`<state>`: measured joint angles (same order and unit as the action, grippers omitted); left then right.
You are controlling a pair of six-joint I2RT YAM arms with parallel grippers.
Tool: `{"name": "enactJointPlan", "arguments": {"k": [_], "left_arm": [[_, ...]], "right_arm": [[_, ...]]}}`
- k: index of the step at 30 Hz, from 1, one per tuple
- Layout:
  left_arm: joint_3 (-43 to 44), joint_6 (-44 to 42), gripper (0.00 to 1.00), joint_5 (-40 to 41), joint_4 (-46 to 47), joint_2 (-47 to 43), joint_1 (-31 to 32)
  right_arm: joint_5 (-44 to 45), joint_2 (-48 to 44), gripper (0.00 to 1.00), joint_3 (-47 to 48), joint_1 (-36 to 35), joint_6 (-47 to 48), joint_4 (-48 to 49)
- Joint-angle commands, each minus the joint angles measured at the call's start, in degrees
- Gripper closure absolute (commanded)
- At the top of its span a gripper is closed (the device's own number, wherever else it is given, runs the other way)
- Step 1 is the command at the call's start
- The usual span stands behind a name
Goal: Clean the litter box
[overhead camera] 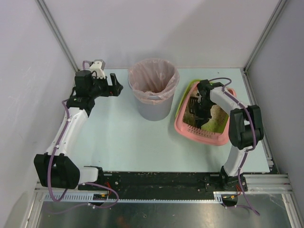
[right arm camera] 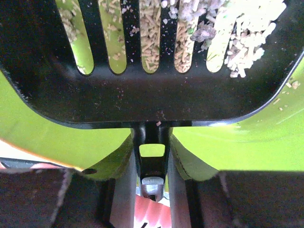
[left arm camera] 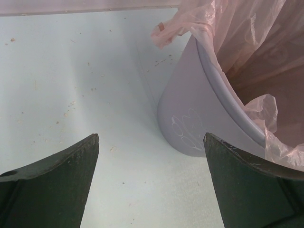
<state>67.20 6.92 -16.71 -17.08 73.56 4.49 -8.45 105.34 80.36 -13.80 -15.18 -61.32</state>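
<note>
The left hand (overhead camera: 117, 83) is released, its two dark fingers (left arm camera: 57, 180) spread wide with nothing between them; it hangs high over the pale bench (overhead camera: 118, 137). Just ahead of it, off toward one finger, stands the grey bin (left arm camera: 190, 118); the fingers and the bin's wall are apart. A thin pink bag (left arm camera: 247, 33) lines the bin and folds out over the rim. Small crumbs dot the bench ahead of this hand.

The right hand (overhead camera: 199, 113) is clenched on the thin handle of a black scoop (right arm camera: 142, 90); in its wrist view the handle runs straight back between the fingers. The slotted blade spreads out ahead of the fingers. Pale bits of litter (right arm camera: 247, 47) and a greyish clump lie on one side of the blade; more sandy pellets show through the slots.

The litter box (overhead camera: 199, 135) lies on the bench directly beneath the right hand; it is a shallow pink tray with a green inner wall. The scoop's blade is down inside it, close against that green wall on one side only. Whether the blade touches the wall I cannot tell. The slotted pink ledge lies behind the hand, toward its own arm's base; the open bed of litter spreads beneath and beside the hand. The bin stands just beside the box, on the side of the right hand that faces the left hand; the two hands are well apart, the bin between them.
</note>
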Motion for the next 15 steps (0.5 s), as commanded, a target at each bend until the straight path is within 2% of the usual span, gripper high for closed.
{"name": "enactJointPlan", "arguments": {"k": [1, 6, 11, 15], "left_arm": [[0.56, -1.82, 0.04, -0.25, 1.61, -2.28, 0.34], [0.92, -1.47, 0.04, -0.25, 1.61, -1.75, 0.34], [1.62, -1.64, 0.04, 0.01, 1.61, -1.66, 0.34], [1.36, -1.82, 0.04, 0.1, 1.44, -1.58, 0.34]], "right_arm": [[5.54, 1.44, 1.0, 3.83, 0.18, -4.07, 3.22], [8.27, 5.13, 1.0, 10.16, 0.62, -2.76, 1.91], [9.51, 11.19, 1.0, 19.38, 1.14, 1.37, -6.68], [9.06, 10.94, 1.0, 19.66, 2.55, 3.48, -10.13]]}}
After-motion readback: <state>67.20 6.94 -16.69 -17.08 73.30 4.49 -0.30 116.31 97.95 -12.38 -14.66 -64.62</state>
